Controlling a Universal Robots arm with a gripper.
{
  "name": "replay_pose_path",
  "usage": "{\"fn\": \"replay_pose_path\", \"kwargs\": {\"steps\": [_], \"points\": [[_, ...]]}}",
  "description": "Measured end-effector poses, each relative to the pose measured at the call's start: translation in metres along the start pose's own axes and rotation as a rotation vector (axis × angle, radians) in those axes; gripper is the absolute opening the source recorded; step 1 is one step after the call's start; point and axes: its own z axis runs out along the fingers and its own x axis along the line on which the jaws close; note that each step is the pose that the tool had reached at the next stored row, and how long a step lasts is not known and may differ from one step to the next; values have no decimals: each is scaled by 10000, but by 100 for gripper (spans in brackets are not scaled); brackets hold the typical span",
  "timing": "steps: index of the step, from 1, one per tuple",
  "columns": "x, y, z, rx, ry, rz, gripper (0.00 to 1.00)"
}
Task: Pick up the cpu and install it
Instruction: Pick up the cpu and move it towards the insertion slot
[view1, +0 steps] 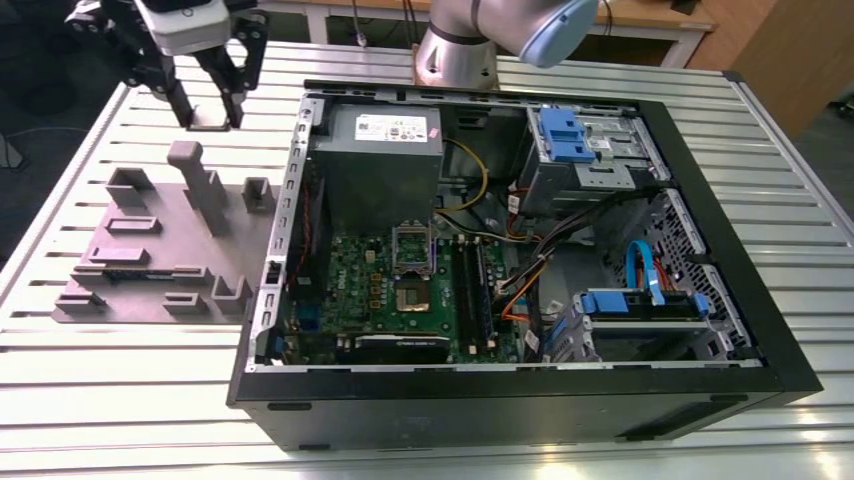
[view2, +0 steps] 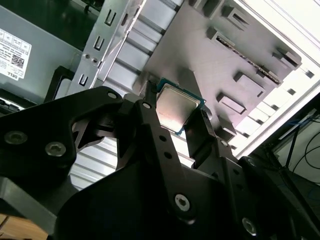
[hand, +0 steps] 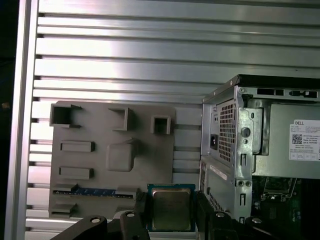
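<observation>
The cpu (view2: 176, 106) is a flat square chip with a silvery top and a thin green rim. It sits between the black fingers (view2: 150, 117) of my gripper (view2: 176, 114), which is shut on its two opposite edges. The first wrist view shows the cpu (hand: 171, 210) held level above the slatted table, just off the grey holder block (hand: 112, 155). In the exterior view my gripper (view1: 208, 118) hangs over the far corner of the table on the view's left, with the cpu (view1: 211, 125) at its tips. The motherboard's socket (view1: 411, 262) lies inside the open computer case (view1: 534, 395).
The grey holder block (view1: 147, 250) with upright posts stands on the slatted table (view1: 120, 400), to the exterior view's left of the case. Inside the case are a grey power supply (view1: 378, 150), blue drive brackets (view1: 574, 135) and loose cables (view1: 527, 250). The arm's base (view1: 454, 55) stands behind the case.
</observation>
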Motion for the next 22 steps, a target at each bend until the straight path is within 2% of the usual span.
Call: {"fn": "replay_pose_path", "kwargs": {"steps": [14, 19, 22], "points": [[-295, -8, -1, 0, 0, 1, 47], [-430, -12, -1, 0, 0, 0, 47], [-462, -18, -1, 0, 1, 0, 47]]}}
